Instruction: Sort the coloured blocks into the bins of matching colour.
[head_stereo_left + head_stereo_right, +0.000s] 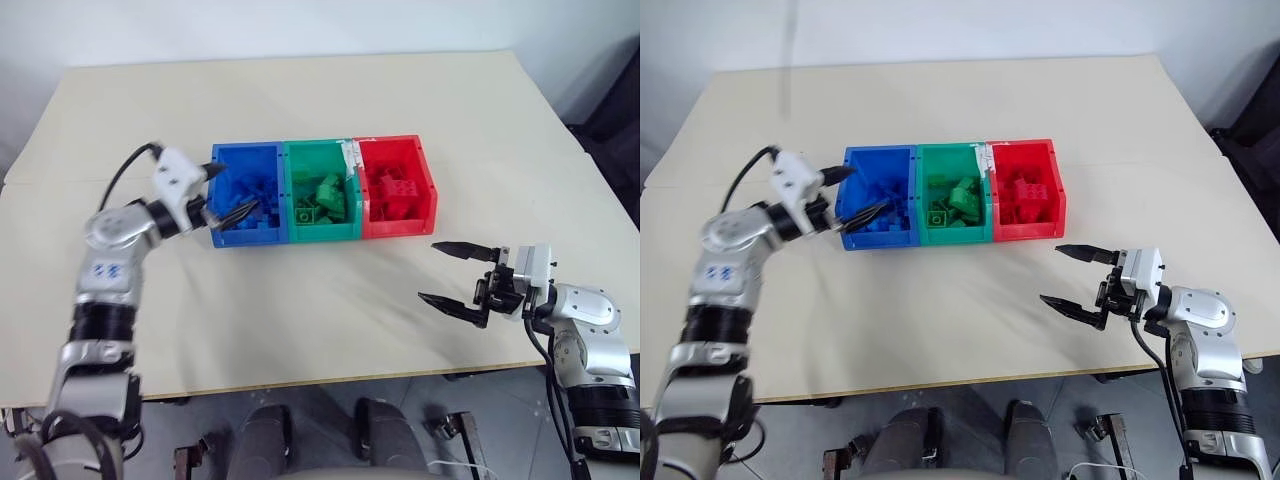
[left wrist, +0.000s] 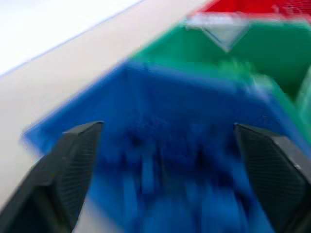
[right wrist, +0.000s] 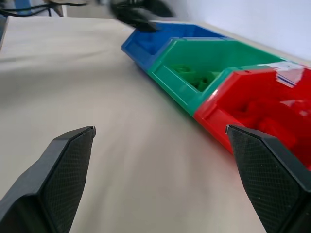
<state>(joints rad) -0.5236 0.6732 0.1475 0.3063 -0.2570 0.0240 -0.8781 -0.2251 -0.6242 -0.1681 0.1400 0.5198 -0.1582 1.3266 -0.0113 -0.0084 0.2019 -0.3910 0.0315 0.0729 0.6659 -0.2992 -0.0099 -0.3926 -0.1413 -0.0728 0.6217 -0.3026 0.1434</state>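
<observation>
Blocks sit sorted in the bins at table centre – light, rigid, slick plastic, best pinched across flat sides. Left gripper gapes empty at the blue bin's 9 o'clock edge; right gripper spread empty at 4 o'clock.

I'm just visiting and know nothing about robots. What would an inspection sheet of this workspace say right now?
Surface: beige table, bare around the bins.
Job's things: blue bin, green bin and red bin joined in a row, each holding bricks of its own colour.
Clutter: nothing seen.
Grippers: left gripper at the blue bin, jaws open, holding nothing; right gripper over bare table, jaws open, holding nothing.
Cables: black cable at the left wrist.
Surroundings: pale wall behind the table.
</observation>
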